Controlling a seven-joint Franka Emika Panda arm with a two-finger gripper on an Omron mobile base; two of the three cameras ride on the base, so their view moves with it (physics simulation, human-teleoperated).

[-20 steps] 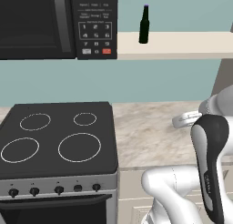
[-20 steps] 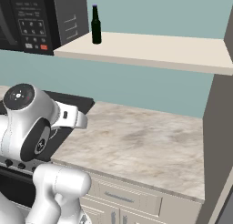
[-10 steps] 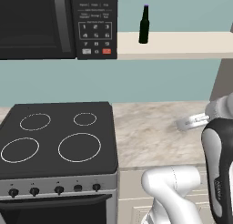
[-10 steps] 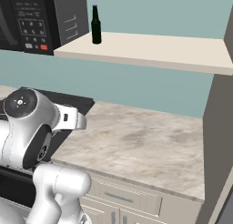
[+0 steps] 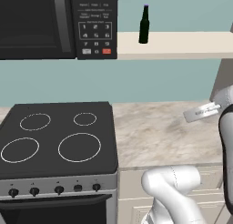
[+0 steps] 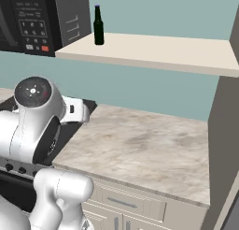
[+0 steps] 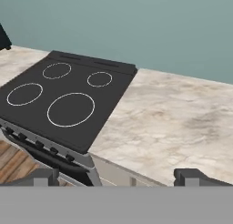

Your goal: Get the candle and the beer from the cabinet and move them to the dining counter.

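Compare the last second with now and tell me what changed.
The arm has swung right in the left base view, and in the right base view its wrist has risen slightly. Nothing was grasped or released; the jaws stand open and empty. The beer stays upright on the cabinet beside the microwave.

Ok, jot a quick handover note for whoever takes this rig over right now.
Pincer: open and holding nothing, looking over the stove and the marbled worktop.
Beer: upright on the cabinet shelf, close to the microwave.
Candle: not in sight from here, nor is the dining counter.
Done: nothing moved yet, judging by the beer.
Left: grasp the beer, find the candle, carry both to the dining counter.
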